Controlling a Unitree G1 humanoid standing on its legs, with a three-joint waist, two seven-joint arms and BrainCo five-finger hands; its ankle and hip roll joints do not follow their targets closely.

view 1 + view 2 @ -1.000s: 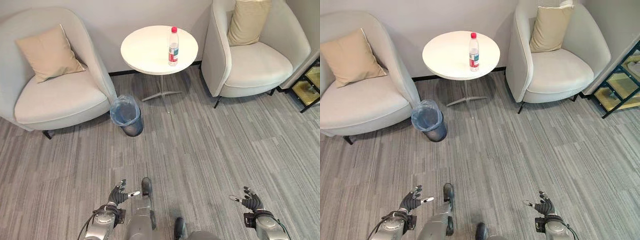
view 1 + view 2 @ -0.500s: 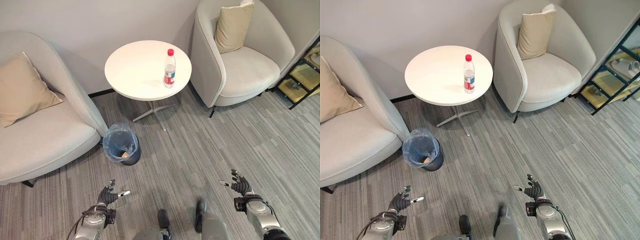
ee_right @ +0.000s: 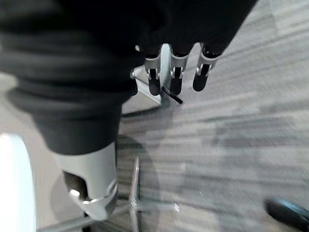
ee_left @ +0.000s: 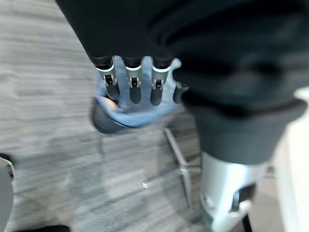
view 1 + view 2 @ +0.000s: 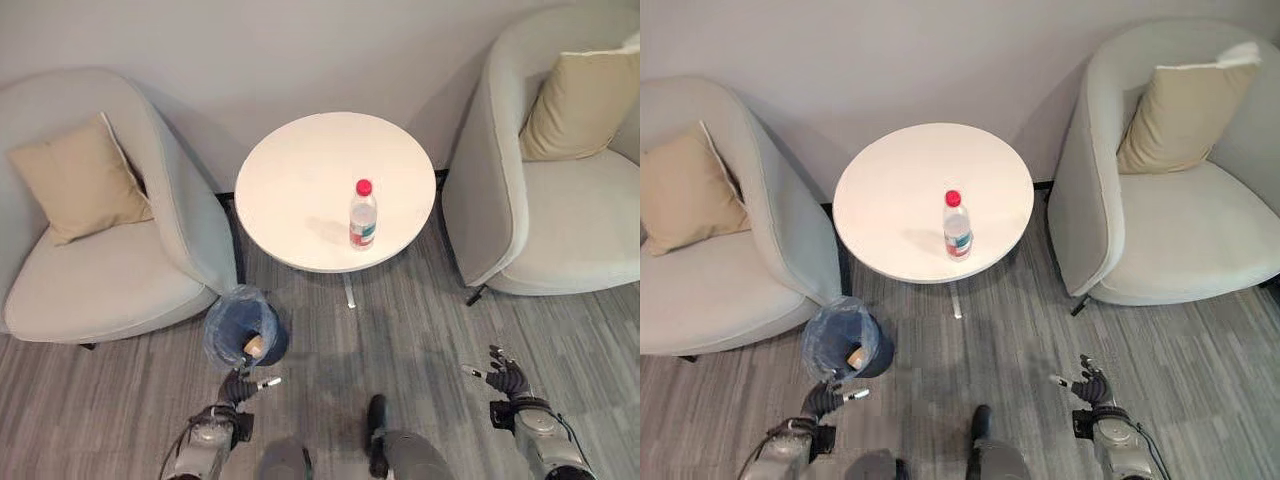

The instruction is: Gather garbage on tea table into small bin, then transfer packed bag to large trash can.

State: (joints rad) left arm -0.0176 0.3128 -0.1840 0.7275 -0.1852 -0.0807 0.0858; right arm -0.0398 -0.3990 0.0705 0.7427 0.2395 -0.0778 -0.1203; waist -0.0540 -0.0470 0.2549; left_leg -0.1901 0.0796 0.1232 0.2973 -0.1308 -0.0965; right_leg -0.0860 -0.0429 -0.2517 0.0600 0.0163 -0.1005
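Observation:
A clear plastic bottle (image 5: 363,214) with a red cap and a red label stands upright on the round white tea table (image 5: 300,180), near its front right edge. On the floor at the table's left front sits a small dark bin (image 5: 243,330) lined with a blue bag, with a brownish piece of rubbish inside. My left hand (image 5: 238,388) hangs low just in front of the bin, fingers straight and spread, holding nothing. My right hand (image 5: 507,381) hangs low at the right over the carpet, open and holding nothing. The bin (image 4: 123,108) shows past my left fingers (image 4: 134,87).
Two pale armchairs flank the table, the left armchair (image 5: 110,270) and the right armchair (image 5: 560,220), each with a beige cushion. The table stands on a thin metal foot (image 3: 133,193). Grey striped carpet lies between me and the table.
The camera has come closer to the table and turned, so the table, bin and chairs sit nearer and lower in the picture. Both hands stay low and open.

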